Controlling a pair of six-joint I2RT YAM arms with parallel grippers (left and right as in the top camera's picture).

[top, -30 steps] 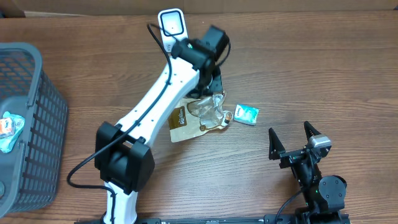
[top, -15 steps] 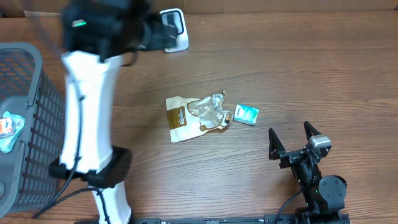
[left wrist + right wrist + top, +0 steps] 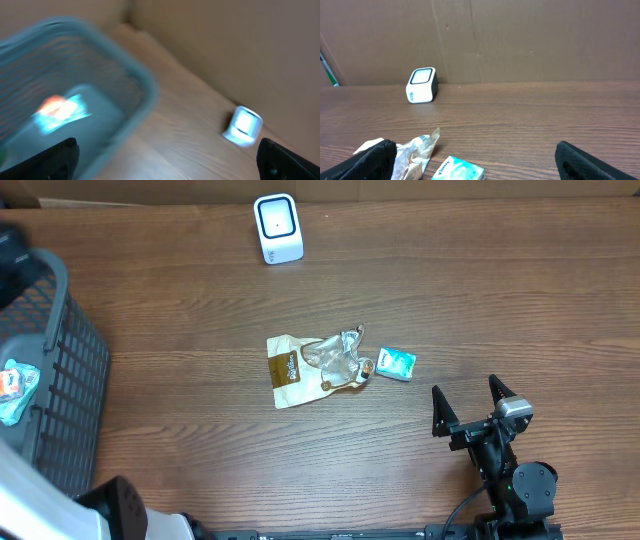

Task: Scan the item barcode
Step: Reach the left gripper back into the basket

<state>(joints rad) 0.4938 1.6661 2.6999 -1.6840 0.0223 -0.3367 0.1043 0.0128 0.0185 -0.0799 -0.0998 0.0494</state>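
Brown-and-white and crumpled, the pouch [image 3: 305,368] lies near the middle of the table [image 3: 520,290], its long axis running left to right with a slight tilt. A teal packet [image 3: 396,364] sits just beside its right end; whether they touch I cannot tell. Either could be the item to scan, and no barcode shows on either. The right gripper [image 3: 468,408] hovers near the near edge toward the right corner, jaws wide apart and empty. From it the packet lies ahead and slightly left, and the pouch further left, so I judge this the nearer arm for a pick. The scanner [image 3: 278,228] stands by the far edge, left of centre, well beyond both items, so whatever is lifted has to travel away and leftward to reach it. The left gripper [image 3: 170,165] hangs above the basket [image 3: 60,370] at the left edge, its tips spread at the lower corners of its own view with nothing between them. That view is badly blurred: a wrapper [image 3: 60,111] in the basket is only a smear of teal and orange. From overhead, the left arm [image 3: 40,500] is mostly cut off, showing a white link at the near left corner and a dark part at the far left. The right wrist view crops both pouch and packet at its lower edge.
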